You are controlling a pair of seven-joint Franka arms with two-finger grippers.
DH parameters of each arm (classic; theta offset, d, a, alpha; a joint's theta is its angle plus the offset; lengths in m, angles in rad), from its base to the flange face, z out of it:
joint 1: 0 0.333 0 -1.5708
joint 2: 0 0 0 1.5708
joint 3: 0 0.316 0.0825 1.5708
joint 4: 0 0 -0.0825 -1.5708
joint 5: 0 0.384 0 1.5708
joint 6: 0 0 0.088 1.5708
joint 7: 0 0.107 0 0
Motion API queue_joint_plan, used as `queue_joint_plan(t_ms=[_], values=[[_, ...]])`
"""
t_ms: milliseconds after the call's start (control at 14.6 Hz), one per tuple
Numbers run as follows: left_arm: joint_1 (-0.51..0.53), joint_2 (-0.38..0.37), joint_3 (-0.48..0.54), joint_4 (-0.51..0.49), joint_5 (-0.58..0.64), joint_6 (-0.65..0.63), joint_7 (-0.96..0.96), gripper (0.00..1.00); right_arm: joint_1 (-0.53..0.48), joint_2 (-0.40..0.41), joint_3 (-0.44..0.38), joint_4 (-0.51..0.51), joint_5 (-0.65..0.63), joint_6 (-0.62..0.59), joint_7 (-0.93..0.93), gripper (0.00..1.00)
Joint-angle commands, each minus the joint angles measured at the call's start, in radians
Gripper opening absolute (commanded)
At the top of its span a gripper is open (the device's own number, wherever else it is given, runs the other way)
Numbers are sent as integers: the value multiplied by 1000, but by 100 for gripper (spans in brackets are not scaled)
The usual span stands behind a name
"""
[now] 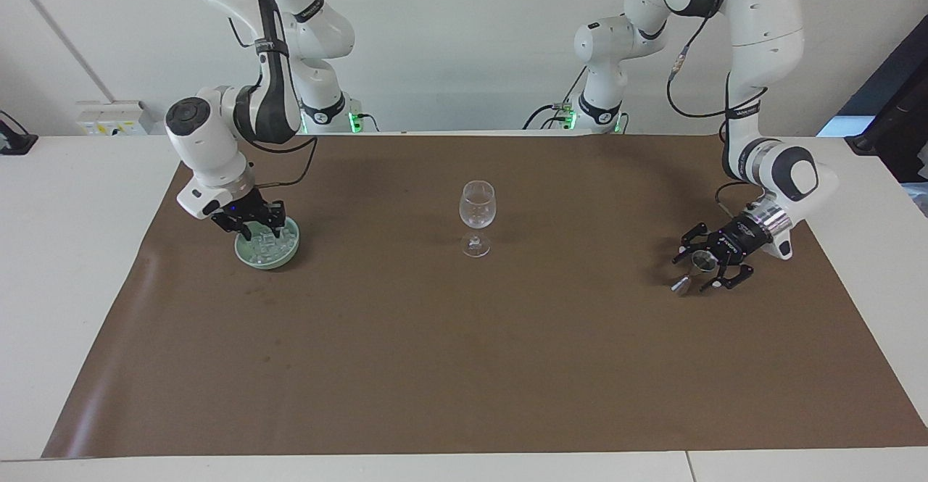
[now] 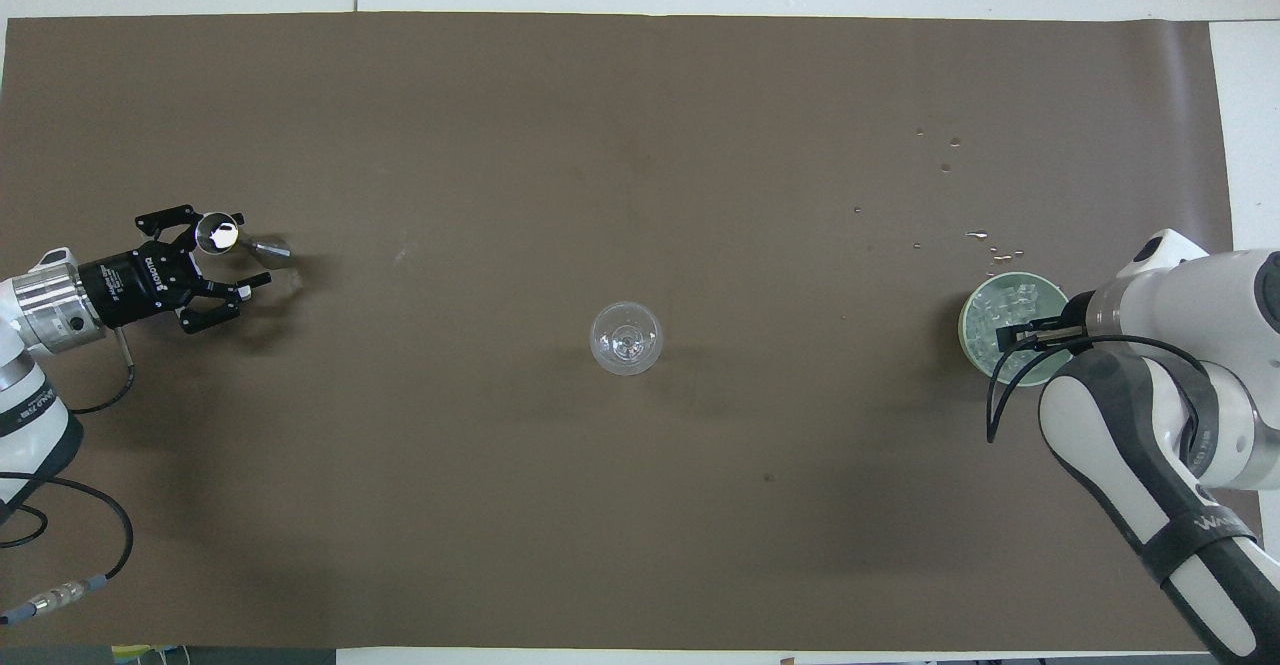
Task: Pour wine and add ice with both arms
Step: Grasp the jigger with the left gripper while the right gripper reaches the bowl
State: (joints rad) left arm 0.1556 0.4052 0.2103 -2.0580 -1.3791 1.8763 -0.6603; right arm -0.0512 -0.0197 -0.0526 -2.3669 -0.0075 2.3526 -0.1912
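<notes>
Two end effectors: right end effector (image 1: 255, 227) at frame left, in pale-green round ice bowl (image 1: 284, 252), grip indiscernible; left end effector (image 1: 707, 268) at frame right, spread open around small steel jigger (image 1: 692, 270).

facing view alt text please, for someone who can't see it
The right gripper dips into a green bowl of ice, while the left gripper is open around a metal jigger. A wine glass stands between them on the brown mat.
</notes>
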Motion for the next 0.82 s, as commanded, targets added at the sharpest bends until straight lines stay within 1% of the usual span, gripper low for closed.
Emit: queue_joint_plan(t_ms=[0, 68, 137, 615, 752], values=[[-11, -9, 6, -19, -23, 21, 18, 66, -10, 3, 7, -31, 8, 50, -33, 64], [-11, -9, 6, -19, -24, 20, 19, 30, -10, 9, 7, -34, 8, 60, -31, 64], [-11, -9, 8, -19, -23, 15, 21, 0, -7, 26, 7, -35, 8, 73, -30, 64], [-11, -20, 8, -11, -24, 0, -1, 0, -7, 27, 7, -34, 8, 71, -48, 62], [-11, -45, 11, -11, -24, -57, -13, 0, -7, 30, 7, -23, 6, 56, -48, 62]])
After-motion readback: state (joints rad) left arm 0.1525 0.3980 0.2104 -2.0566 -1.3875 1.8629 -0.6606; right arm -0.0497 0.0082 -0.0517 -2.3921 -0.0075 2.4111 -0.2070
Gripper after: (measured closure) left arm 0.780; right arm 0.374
